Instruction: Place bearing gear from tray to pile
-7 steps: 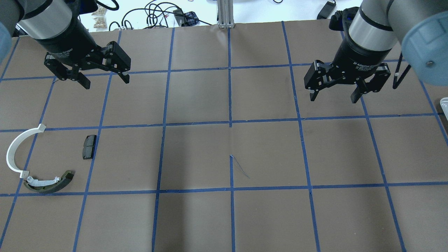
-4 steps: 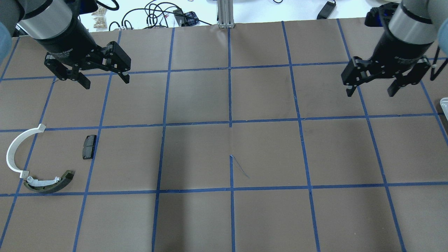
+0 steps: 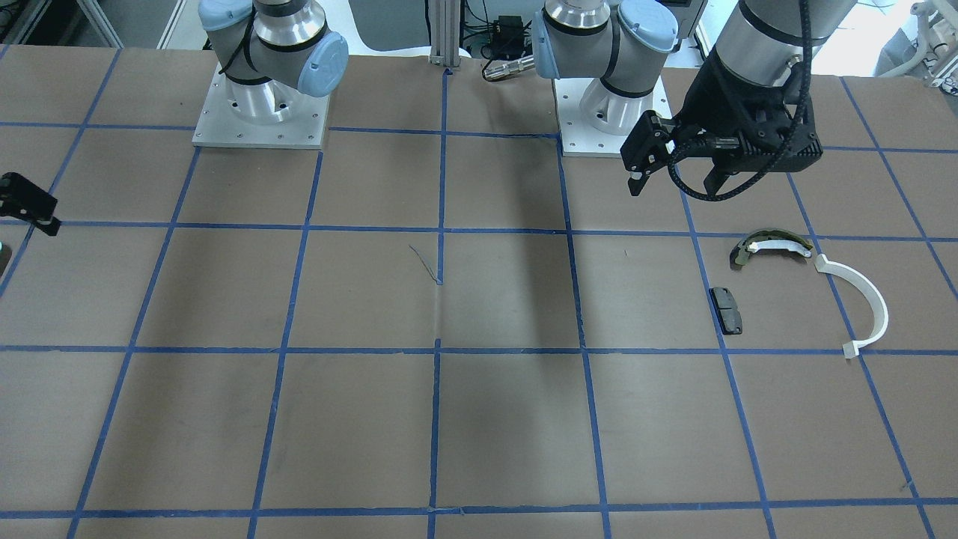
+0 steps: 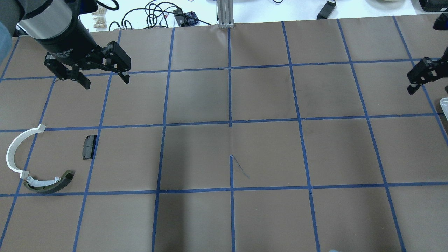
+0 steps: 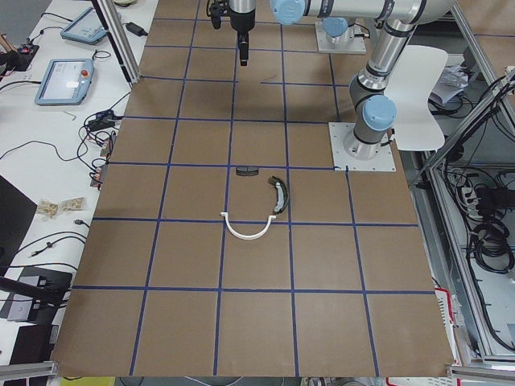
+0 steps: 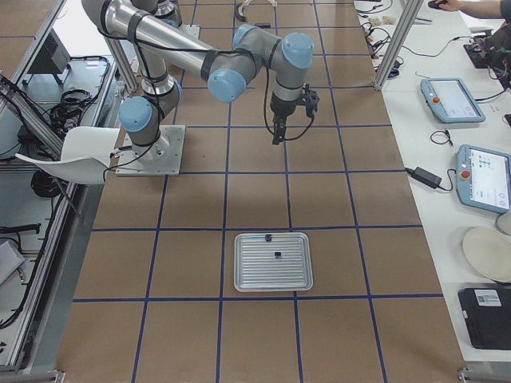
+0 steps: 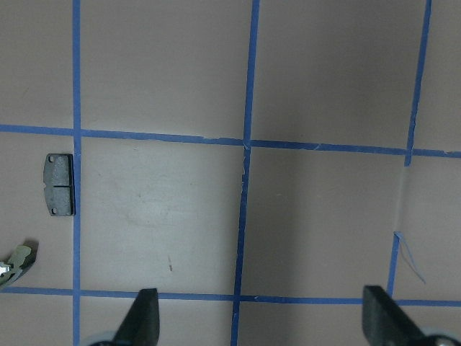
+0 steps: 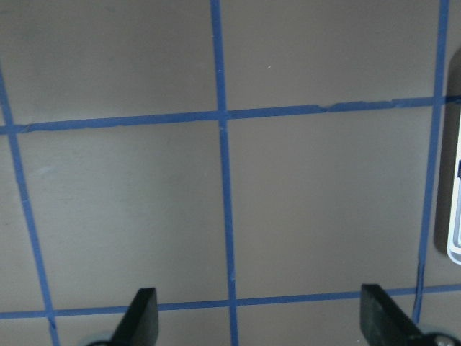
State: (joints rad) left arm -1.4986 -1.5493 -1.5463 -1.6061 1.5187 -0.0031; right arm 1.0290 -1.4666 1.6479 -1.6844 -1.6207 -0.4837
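Note:
The pile lies at the table's left: a white half-ring strip (image 4: 14, 150), an olive-and-white curved shoe (image 4: 49, 182) and a small black pad (image 4: 89, 147). The metal tray (image 6: 273, 275) shows whole only in the exterior right view, holding two small dark parts (image 6: 277, 254), too small to name. Its edge shows at the overhead view's right (image 4: 444, 103). My left gripper (image 4: 106, 83) is open and empty, hovering behind the pile. My right gripper (image 8: 259, 321) is open and empty over bare table, with the tray's edge (image 8: 454, 216) to its right.
Brown paper with a blue tape grid covers the table. The two arm bases (image 3: 258, 112) stand at the robot's side. Cables and a metal post (image 4: 225, 14) lie beyond the far edge. Tablets lie on side benches (image 6: 451, 100).
My right gripper has moved to the right, toward the tray, and is now mostly past the overhead view's right edge. My left gripper and the pile have not moved.

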